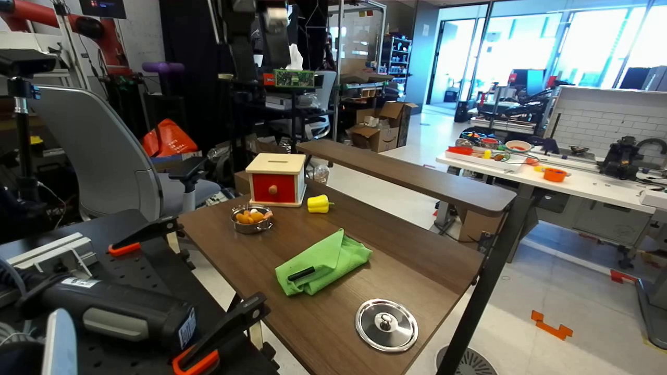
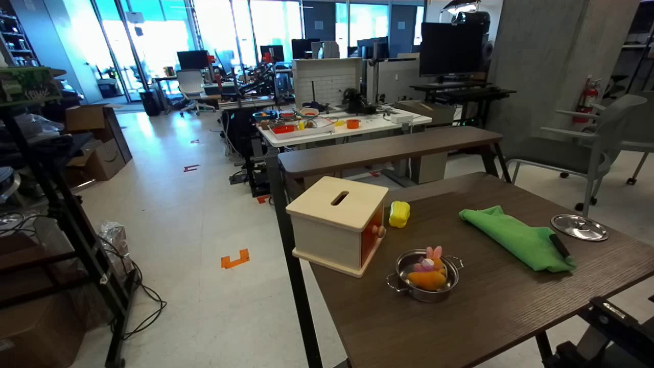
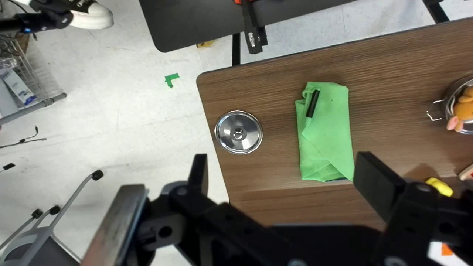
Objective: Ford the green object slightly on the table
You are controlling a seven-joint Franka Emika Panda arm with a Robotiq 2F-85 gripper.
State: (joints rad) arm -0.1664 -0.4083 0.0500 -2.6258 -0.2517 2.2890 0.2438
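1. Wrist view, at the left end of the dark wood-grain desk (image 3: 273,88): the steel pot lid (image 3: 238,132), landmark for the places below.
2. Right of the lid, near but apart from it, lies the green cloth (image 3: 329,136), with a black rod (image 3: 312,103), perhaps a marker, resting on it.
3. Progress: overlapping layers and a slanting flap show it already partly folded. Whether the slight fold is still to be made I cannot tell.
4. Its long axis runs up and down the view, roughly in line with the desk's short edge beside the lid. The cloth's end with the rod points upward past the lid's level, the opposite end downward past it.
5. Fingers (image 3: 378,184), spread wide and gripping nothing, show lower left and lower right of the lid.
6. Farther right of the lid: a toy yellow bell pepper (image 3: 439,186), then a two-handled steel pot (image 2: 428,296), whole in an exterior view.
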